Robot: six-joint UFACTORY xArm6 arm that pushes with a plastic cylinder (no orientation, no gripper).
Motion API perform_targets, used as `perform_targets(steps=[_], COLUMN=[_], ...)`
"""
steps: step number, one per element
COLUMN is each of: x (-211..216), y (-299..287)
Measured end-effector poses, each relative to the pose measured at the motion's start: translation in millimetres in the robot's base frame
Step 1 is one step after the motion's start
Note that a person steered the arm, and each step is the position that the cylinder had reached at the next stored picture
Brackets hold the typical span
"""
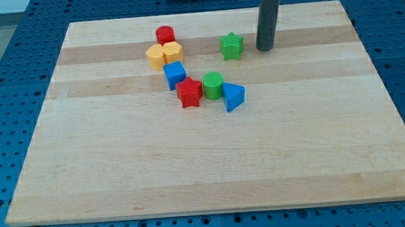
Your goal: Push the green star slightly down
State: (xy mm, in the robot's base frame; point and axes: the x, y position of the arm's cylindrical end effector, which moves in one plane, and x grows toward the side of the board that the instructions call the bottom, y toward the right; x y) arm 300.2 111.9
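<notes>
The green star (232, 46) lies on the wooden board (212, 162) near the view's top, right of centre. My tip (265, 49) is just to the star's right, a small gap apart, at about the same height in the view. The dark rod rises straight up from it to the view's top edge.
Left of the star sit a red cylinder (165, 35) and two yellow blocks (157, 56) (172, 51) touching. Below them cluster a blue cube (175, 74), a red star (189, 92), a green cylinder (213, 85) and a blue triangular block (233, 96).
</notes>
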Motion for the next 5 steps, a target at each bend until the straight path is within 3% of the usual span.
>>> perform_targets(steps=[1, 2, 5], x=[-30.2, -32.5, 20.1], y=[-17.1, -48.4, -50.1])
